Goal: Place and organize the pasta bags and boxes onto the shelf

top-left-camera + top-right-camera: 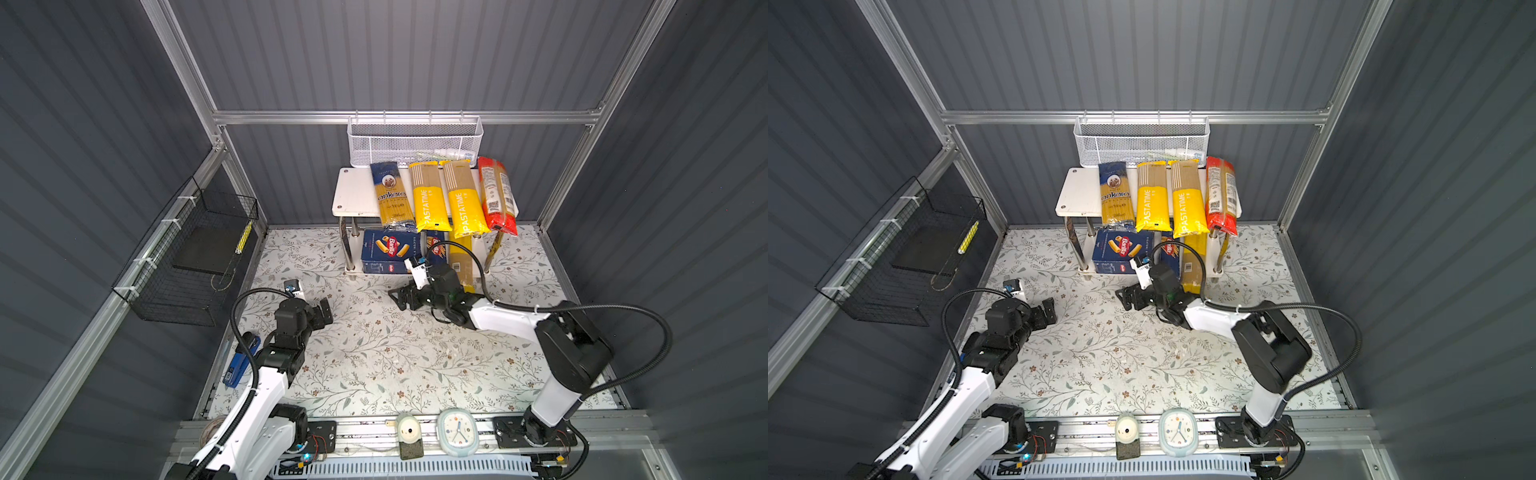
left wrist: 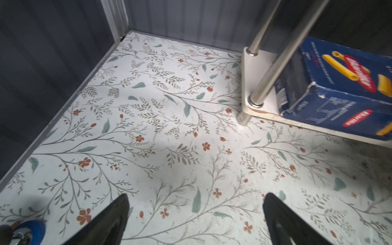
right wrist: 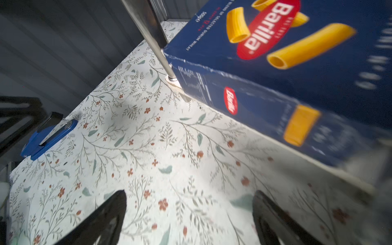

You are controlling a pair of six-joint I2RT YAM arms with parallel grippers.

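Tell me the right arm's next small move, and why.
Probably shift the right pincer sideways to the yellow-clear bag and nudge it inward. The pincer is open and empty, and that bag sticks out past the front of the lower board of the shelf.

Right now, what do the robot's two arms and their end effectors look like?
The left arm and right arm match: white shells on the long links, black joints and bases. A black corrugated cable loops to a white camera module at each wrist. The left end effector and right end effector are black, with two flat tapering fingers.
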